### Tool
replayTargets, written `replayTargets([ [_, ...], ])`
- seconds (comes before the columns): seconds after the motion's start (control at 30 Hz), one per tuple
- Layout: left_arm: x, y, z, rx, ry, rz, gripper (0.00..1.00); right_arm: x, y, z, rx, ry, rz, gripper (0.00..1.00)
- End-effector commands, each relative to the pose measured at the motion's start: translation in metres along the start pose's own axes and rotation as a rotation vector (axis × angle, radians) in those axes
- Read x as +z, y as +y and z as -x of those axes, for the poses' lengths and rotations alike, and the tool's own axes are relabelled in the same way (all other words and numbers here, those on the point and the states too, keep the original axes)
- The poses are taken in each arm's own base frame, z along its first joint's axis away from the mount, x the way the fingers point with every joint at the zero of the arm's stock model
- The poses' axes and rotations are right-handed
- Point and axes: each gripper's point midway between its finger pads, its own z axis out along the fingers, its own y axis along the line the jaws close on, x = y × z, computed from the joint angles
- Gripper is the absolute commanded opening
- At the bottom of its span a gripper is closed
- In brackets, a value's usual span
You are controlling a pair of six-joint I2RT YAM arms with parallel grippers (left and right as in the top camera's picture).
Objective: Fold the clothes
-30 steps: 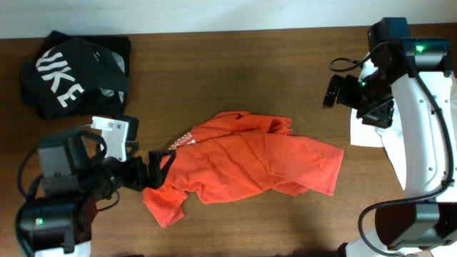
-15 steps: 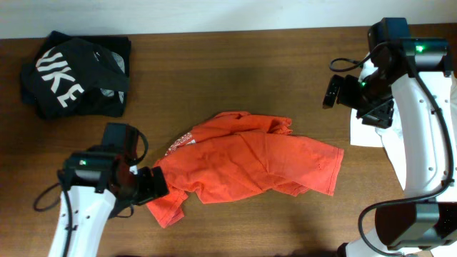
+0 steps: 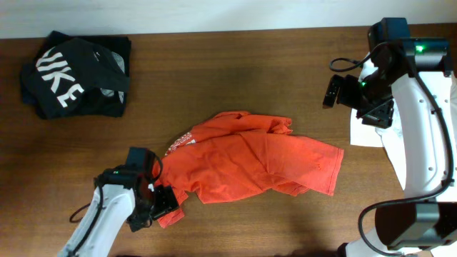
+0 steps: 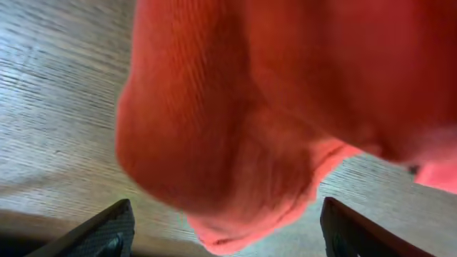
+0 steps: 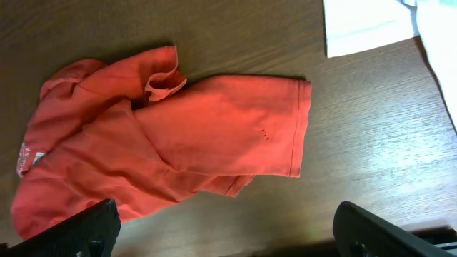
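crumpled red-orange shirt (image 3: 250, 168) lies mid-table, left gripper (image 3: 163, 202) at its lower-left hem.
table (image 3: 235, 78) shows bare wood all round the shirt, widest behind it, narrow at the front edge. black shirt (image 3: 71, 75) is bunched at the back-left corner, white shirt (image 3: 368, 132) at the right edge. left fingers are spread, hem between them, not clamped. right gripper (image 5: 232, 239) is up over the right side, fingers apart, holding nothing.

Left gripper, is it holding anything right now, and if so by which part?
Nothing is held yet. The left gripper is open, its fingers either side of a bunched fold at one end of the red-orange T-shirt.
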Motion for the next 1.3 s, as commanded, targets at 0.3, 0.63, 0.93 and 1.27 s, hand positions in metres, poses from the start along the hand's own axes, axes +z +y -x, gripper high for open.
replayTargets([
  [0.3, 0.010, 0.006, -0.003, -0.011, 0.041, 0.044, 0.01, 0.000, 0.002, 0.000, 0.005, 0.001, 0.001, 0.99],
  [0.63, 0.010, 0.005, -0.002, -0.011, 0.035, 0.040, 0.01, 0.017, 0.000, -0.014, -0.081, 0.075, -0.010, 0.99],
  [0.93, 0.010, 0.005, -0.002, -0.011, 0.035, 0.039, 0.01, 0.148, 0.087, -0.017, -0.435, -0.043, 0.164, 0.77],
  [1.27, 0.010, 0.004, -0.002, -0.011, 0.036, 0.037, 0.01, 0.221, 0.086, -0.007, -0.376, 0.036, 0.133, 0.47],
])
